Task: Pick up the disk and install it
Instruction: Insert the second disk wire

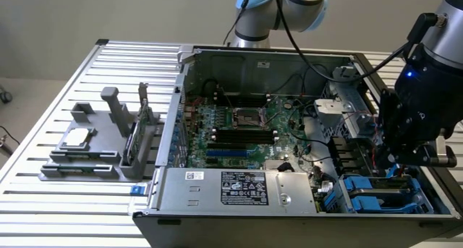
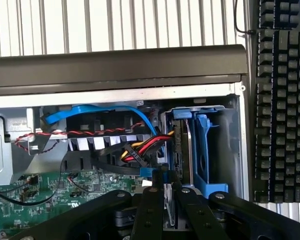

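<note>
I see the open case on the slatted table. The gripper hangs over the case's near corner on the exterior view's right, just above the blue-railed disk standing on edge in its bay. Fingers: nearly closed.

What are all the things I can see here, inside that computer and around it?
Computer case: one, grey metal, open on the slatted table.
Motherboard: one, green, on the case floor.
Power supply: one, silver with a black label, along the case's near edge.
Disk: one, in blue rails, in the bay at the exterior view's lower right.
Cables: a bundle, red, yellow, black, with a blue one, beside the bay.
Parts stand: one, grey, on the exterior view's left.
Keyboard: one, black, outside the case.
Table: one, white slats.
Arm: one, silver and blue.
Gripper: one, black, over the bay.
</note>
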Motion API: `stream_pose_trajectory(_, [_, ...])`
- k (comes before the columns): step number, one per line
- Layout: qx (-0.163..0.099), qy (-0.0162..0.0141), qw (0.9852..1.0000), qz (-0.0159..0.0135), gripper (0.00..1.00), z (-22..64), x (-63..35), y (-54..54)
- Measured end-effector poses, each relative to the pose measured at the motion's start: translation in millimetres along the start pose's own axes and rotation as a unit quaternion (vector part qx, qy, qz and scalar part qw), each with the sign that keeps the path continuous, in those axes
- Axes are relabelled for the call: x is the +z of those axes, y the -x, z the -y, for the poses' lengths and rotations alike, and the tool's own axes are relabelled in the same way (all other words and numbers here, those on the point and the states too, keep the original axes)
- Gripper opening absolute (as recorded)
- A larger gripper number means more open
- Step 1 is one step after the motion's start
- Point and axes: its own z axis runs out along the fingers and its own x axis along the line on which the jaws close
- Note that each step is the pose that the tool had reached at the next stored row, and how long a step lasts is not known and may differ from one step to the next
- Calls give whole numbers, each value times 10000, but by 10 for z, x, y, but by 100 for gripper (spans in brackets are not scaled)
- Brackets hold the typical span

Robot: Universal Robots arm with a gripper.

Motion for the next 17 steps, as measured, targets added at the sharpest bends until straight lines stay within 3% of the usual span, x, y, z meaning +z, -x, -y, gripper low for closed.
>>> stream_pose_trajectory(17, [-7,3,10000,8,16,16,70,49])
